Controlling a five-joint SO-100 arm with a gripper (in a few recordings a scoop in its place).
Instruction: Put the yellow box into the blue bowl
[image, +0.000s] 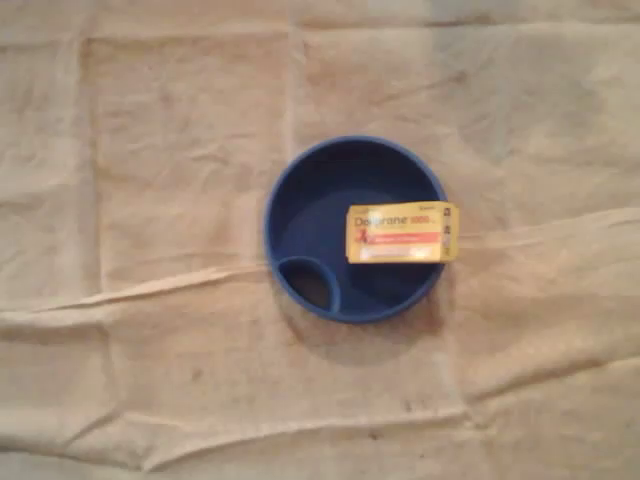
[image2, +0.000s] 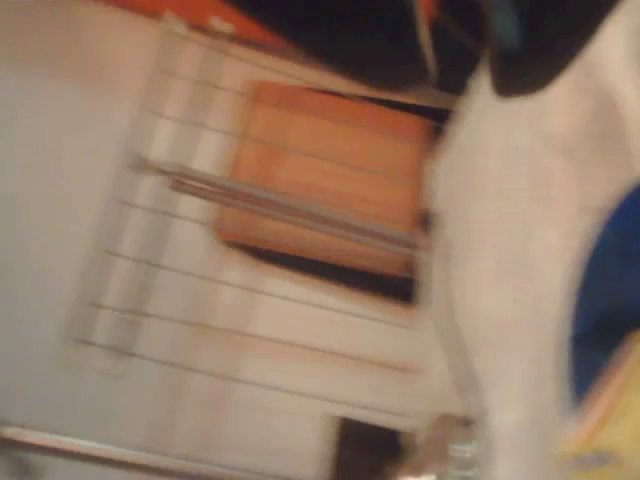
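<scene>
The blue bowl (image: 300, 200) sits in the middle of the cloth in the overhead view, with a small inner compartment at its lower left. The yellow box (image: 402, 232) lies flat in the bowl's right half, label up, and its right end rests over the rim. The wrist view is blurred and tilted. The pale cloth runs down its right side. Beside it, at the right edge, there is a patch of the blue bowl (image2: 612, 300) and a corner of the yellow box (image2: 612, 420). How the jaws stand is not visible.
A wrinkled beige cloth (image: 150, 300) covers the whole table, with raised folds below and to the right of the bowl. The wrist view looks out on a white wall, a wire rack (image2: 250, 300) and an orange-brown panel (image2: 330, 190).
</scene>
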